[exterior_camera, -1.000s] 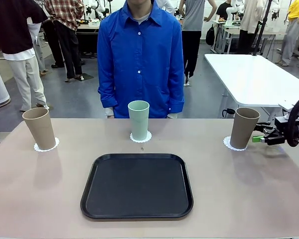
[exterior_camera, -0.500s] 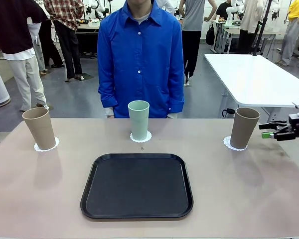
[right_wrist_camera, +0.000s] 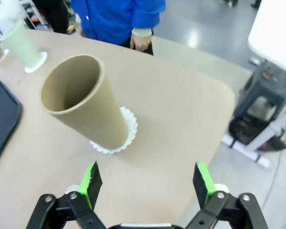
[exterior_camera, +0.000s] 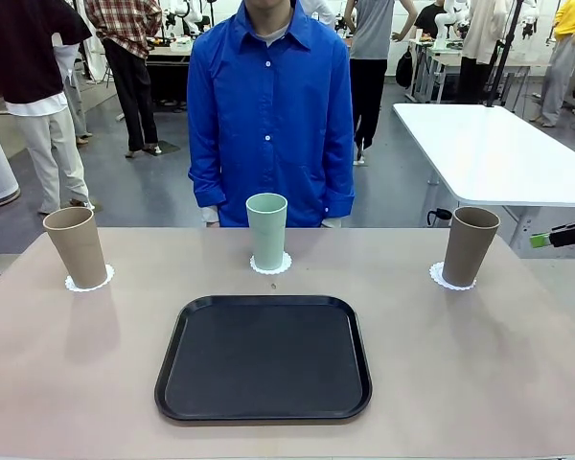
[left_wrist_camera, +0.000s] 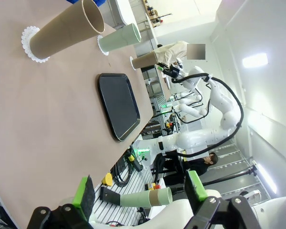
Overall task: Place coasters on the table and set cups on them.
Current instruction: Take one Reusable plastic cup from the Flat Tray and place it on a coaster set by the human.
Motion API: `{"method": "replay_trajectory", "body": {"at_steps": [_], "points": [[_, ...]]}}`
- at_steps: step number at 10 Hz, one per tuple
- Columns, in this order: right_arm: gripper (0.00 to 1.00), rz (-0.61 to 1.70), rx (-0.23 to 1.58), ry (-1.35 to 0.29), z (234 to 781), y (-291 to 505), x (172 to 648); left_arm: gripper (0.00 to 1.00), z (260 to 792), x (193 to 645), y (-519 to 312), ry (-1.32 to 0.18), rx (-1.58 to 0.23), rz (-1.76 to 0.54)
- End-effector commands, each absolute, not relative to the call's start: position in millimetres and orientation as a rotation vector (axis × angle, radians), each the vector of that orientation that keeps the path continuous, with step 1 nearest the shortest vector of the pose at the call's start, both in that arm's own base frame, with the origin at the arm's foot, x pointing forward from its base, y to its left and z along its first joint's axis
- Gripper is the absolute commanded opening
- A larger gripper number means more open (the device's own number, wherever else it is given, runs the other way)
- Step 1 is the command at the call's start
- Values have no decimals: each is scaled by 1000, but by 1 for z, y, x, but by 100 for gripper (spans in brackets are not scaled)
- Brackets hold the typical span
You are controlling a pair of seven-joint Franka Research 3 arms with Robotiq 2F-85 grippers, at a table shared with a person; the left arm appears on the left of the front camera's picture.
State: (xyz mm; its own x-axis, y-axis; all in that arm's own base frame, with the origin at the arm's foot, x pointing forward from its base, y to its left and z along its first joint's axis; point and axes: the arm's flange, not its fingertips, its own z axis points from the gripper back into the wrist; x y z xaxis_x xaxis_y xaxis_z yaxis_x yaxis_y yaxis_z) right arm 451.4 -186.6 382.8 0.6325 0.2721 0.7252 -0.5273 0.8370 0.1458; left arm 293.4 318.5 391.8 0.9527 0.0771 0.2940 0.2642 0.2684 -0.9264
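Paper doilies, three, lie on the beige table (exterior_camera: 479, 364), each with a cup upright on it: left coaster (exterior_camera: 88, 283) under the left tan cup (exterior_camera: 76, 247), middle coaster (exterior_camera: 270, 265) under the mint cup (exterior_camera: 266, 231), right coaster (exterior_camera: 449, 279) under the right tan cup (exterior_camera: 470, 246). All three stand in a row along the far half of the tabletop, well apart from one another. Black tray (exterior_camera: 264, 357) sits centred on the near half, just in front of the mint cup, nothing on it

No brand, label or print readable on cups, tray or table

Person in a blue buttoned shirt (exterior_camera: 270, 115) stands at the far edge, directly behind the mint cup

Right gripper (right_wrist_camera: 148, 183): wrist view shows green-padded fingers (right_wrist_camera: 91, 182) spread wide, nothing between them, hovering off the table's corner with the right tan cup and its doily ahead. Front view shows only its fingertip at the right picture edge, clear of that cup

Left gripper (left_wrist_camera: 140, 191): jaws apart, empty, held well off to the side of the table; the left tan cup lies nearest in its view

White glossy table (exterior_camera: 489, 153) stands behind on the right
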Motion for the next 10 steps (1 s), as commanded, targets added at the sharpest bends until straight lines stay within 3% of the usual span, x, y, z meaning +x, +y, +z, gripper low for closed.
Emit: {"method": "replay_trajectory", "body": {"at_steps": [1, 6, 10], "points": [[100, 405, 333, -668, 416, -156, 429, 100, 395, 292, 317, -299, -1290, -110], [100, 276, 207, -575, 491, -83, 387, 100, 395, 292, 317, -299, -1290, -110], [100, 274, 71, -462, 515, -25, 370, 100, 395, 292, 317, -299, -1290, -110]]}}
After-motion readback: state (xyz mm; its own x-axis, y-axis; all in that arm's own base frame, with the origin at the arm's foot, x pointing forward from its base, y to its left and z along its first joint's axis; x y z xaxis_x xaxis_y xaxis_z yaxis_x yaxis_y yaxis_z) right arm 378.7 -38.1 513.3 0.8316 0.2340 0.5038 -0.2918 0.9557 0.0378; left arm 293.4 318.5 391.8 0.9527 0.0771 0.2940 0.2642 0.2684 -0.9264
